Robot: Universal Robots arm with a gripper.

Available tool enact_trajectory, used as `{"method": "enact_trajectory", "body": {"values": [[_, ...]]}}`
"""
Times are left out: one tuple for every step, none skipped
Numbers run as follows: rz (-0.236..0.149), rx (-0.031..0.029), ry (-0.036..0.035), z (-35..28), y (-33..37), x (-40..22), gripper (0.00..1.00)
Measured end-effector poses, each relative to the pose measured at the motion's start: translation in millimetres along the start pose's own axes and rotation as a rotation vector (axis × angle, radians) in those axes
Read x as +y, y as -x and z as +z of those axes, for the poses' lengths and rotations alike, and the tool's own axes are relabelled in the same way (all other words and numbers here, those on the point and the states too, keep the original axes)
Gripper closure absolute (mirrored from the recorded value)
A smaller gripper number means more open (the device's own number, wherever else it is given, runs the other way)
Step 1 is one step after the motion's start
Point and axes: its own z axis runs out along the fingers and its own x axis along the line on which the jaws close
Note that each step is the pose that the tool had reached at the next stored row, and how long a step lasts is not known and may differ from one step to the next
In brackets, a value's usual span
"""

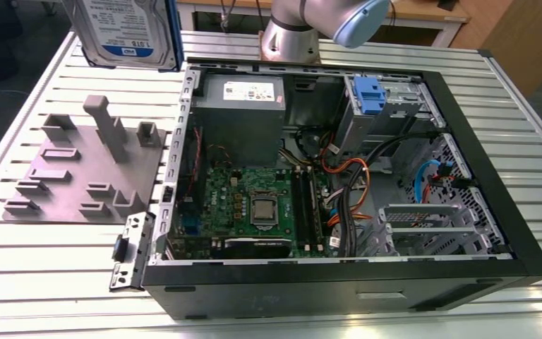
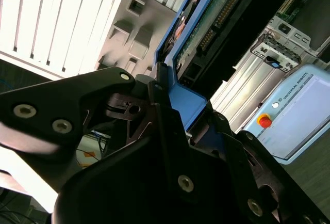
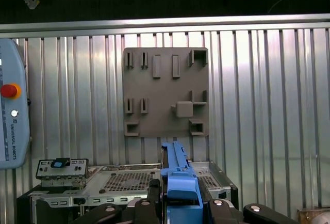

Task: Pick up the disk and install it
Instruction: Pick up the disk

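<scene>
The gripper (image 2: 180,105) grips the disk (image 1: 128,32), its black fingers (image 2: 157,87) closed on the blue side rail, as both wrist views show; the disk's green circuit board faces the second wrist view's camera. In the exterior view the disk hangs edge-down in the air at the upper left, label towards the camera, outside the case (image 1: 497,176) and clear of the table (image 1: 26,268). A grey plate (image 1: 64,176) with raised blocks lies on the table, just beside the case on the exterior view's left. The case lies open; a blue latch (image 1: 370,95) sits at its drive bay, near the power supply (image 1: 243,95). A pendant (image 3: 10,115) rests on the table.
</scene>
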Motion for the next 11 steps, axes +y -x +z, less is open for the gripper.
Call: {"method": "enact_trajectory", "body": {"values": [[0.000, 0.0000, 0.0001, 0.0, -0.3, -0.1, 0.64], [0.000, 0.0001, 0.0000, 0.0, -1.0, -0.2, 0.64], [0.000, 0.0001, 0.0000, 0.1, -2.1, -0.2, 0.64], [0.000, 0.0001, 0.0000, 0.1, -3.0, -0.2, 0.64], [0.000, 0.0002, 0.0001, 0.1, -3.7, -0.3, 0.64], [0.000, 0.0002, 0.0000, 0.1, -4.2, -0.3, 0.64], [0.000, 0.0002, 0.0000, 0.1, -4.5, -0.3, 0.64], [0.000, 0.0002, 0.0000, 0.1, -4.5, -0.3, 0.64], [0.000, 0.0003, 0.0000, 0.1, -4.5, -0.3, 0.64], [0.000, 0.0003, 0.0000, 0.1, -4.5, -0.3, 0.64], [0.000, 0.0003, 0.0001, 0.1, -4.5, -0.4, 0.64]]}}
